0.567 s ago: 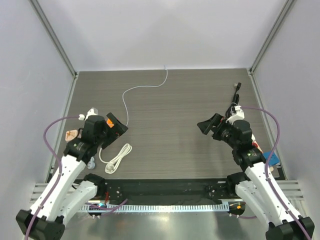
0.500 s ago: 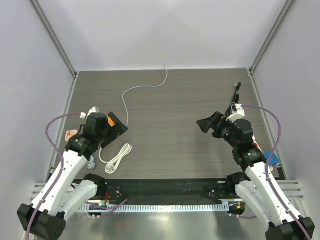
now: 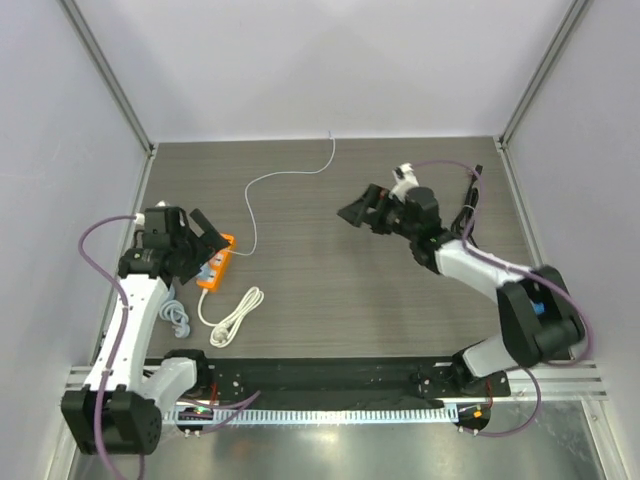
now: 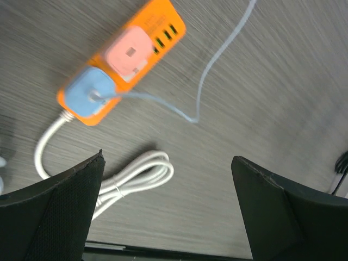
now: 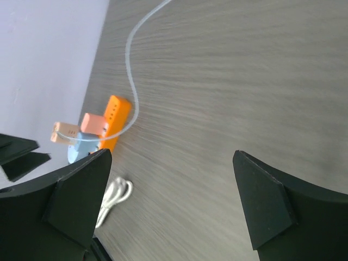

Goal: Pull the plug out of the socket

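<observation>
The beige socket strip does not show in any view. A small patch of blue (image 3: 541, 302) shows beside my right arm's elbow at the table's right edge; I cannot tell if it is the dark blue plug. A black cord (image 3: 471, 200) runs along the right side. My left gripper (image 3: 203, 236) is open and empty above the table's left side. My right gripper (image 3: 356, 209) is open and empty, stretched out over the table's middle. Each wrist view shows two black fingers spread wide over the table, for the left gripper (image 4: 168, 217) and the right gripper (image 5: 174, 201).
An orange strip (image 3: 214, 264) lies at the left under my left gripper, carrying a pink cube (image 4: 129, 52) and a light-blue cube (image 4: 88, 92) on a thin white cable (image 3: 272, 178). A coiled white cord (image 3: 232, 316) lies near the front left. Grey walls enclose the table.
My right arm has reached far out to the left and away from me, over the table's middle. My left arm has swung left, uncovering the orange strip. Both grippers stay open.
</observation>
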